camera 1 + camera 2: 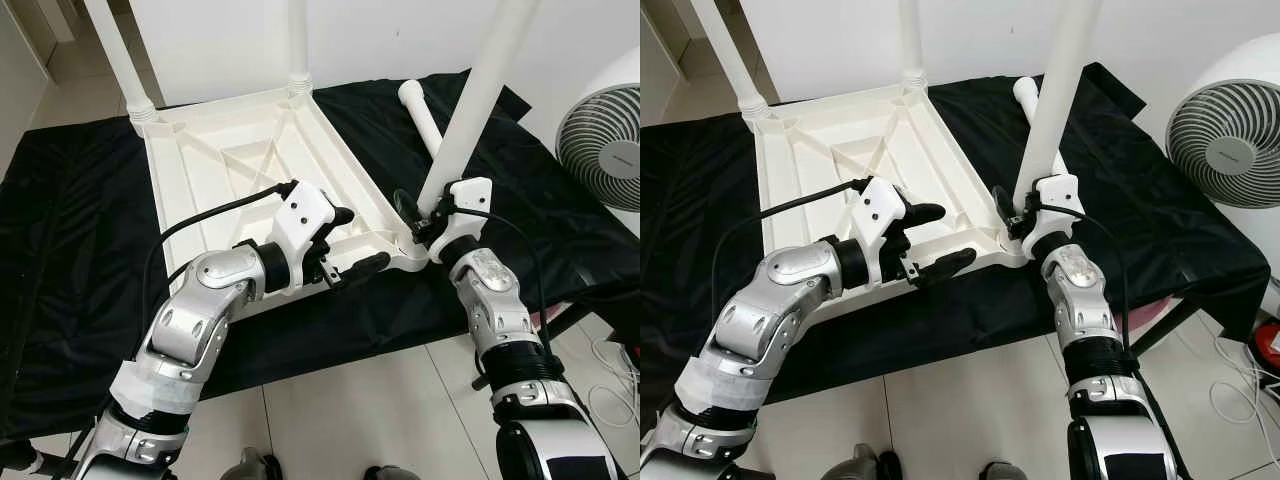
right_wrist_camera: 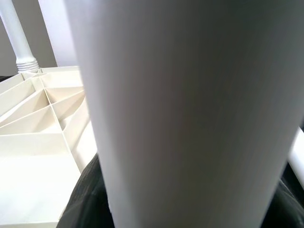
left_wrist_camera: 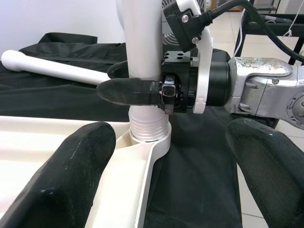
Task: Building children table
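A white plastic tabletop (image 1: 250, 160) lies upside down on a black cloth. Two white legs (image 1: 120, 60) (image 1: 298, 40) stand in its far corners. A third leg (image 1: 470, 110) stands upright in the near right corner socket, its threaded collar (image 3: 147, 128) seated there. My right gripper (image 1: 414, 218) is shut on this leg just above the collar, and the leg's white tube (image 2: 190, 109) sits close up in the right wrist view. My left gripper (image 1: 352, 243) hovers open over the tabletop's near edge, just left of that corner, with its fingers (image 3: 71, 175) spread and holding nothing.
A fourth leg (image 1: 420, 110) lies loose on the cloth behind the right corner. A white fan (image 1: 605, 140) stands at the far right. The black cloth (image 1: 70, 230) reaches well past the tabletop on both sides. Tiled floor (image 1: 380, 410) lies below the near edge.
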You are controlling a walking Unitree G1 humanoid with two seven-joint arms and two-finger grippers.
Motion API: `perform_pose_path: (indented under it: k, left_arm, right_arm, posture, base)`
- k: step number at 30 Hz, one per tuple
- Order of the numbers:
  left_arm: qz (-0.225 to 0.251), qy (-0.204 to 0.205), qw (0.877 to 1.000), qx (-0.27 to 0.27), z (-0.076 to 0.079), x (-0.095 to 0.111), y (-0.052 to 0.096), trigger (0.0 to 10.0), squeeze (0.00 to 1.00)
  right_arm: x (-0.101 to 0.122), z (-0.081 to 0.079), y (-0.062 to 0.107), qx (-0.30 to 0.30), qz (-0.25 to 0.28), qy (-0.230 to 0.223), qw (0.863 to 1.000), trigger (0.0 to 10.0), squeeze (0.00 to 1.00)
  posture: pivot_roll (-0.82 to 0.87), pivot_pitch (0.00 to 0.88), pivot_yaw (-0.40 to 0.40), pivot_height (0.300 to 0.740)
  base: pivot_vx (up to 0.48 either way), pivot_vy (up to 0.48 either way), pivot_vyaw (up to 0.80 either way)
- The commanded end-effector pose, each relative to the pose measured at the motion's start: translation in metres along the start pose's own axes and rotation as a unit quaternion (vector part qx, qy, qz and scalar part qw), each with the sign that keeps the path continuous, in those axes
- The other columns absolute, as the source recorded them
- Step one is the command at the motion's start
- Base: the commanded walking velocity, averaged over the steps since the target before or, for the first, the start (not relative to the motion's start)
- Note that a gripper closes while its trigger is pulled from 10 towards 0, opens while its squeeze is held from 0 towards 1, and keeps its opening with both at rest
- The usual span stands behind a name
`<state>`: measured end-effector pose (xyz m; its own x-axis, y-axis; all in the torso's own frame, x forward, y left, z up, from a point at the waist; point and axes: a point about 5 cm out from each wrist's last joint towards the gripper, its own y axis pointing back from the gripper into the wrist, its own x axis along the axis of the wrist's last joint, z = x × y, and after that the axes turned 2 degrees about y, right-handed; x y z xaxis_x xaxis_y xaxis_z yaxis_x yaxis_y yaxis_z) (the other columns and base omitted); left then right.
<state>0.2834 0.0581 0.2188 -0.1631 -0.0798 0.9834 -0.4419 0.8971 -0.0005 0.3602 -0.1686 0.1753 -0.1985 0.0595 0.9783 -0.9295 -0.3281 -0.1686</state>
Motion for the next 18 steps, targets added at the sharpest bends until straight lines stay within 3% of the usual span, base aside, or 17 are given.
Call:
perform_pose_path:
  k: [1,6,13,18]
  left_arm:
    - [0.003,-0.008,0.999,0.043,-0.004,0.003,0.000,10.0,0.00]
    - [0.003,-0.008,0.999,0.043,-0.003,0.003,0.000,10.0,0.00]
    - [0.004,-0.008,0.999,0.044,-0.002,0.004,0.000,10.0,0.00]
    - [0.006,-0.007,0.999,0.045,-0.001,0.004,0.000,10.0,0.00]
  right_arm:
    - [-0.032,-0.001,0.011,-0.014,-0.076,-0.027,0.997,10.0,0.00]
    - [-0.035,-0.001,0.010,-0.015,-0.084,-0.039,0.996,10.0,0.00]
    - [-0.038,-0.008,0.017,-0.015,-0.047,-0.048,0.998,10.0,0.00]
    - [-0.041,-0.005,0.025,-0.056,-0.016,-0.074,0.996,10.0,0.00]
  posture:
    - [-0.06,0.085,0.063,0.740]
    - [-0.06,0.084,0.058,0.740]
    - [-0.06,0.086,0.051,0.740]
    - [-0.06,0.086,0.051,0.740]
  base:
    - [0.000,0.000,0.00]
    - [0.000,0.000,0.00]
    - [0.000,0.000,0.00]
    - [0.000,0.000,0.00]
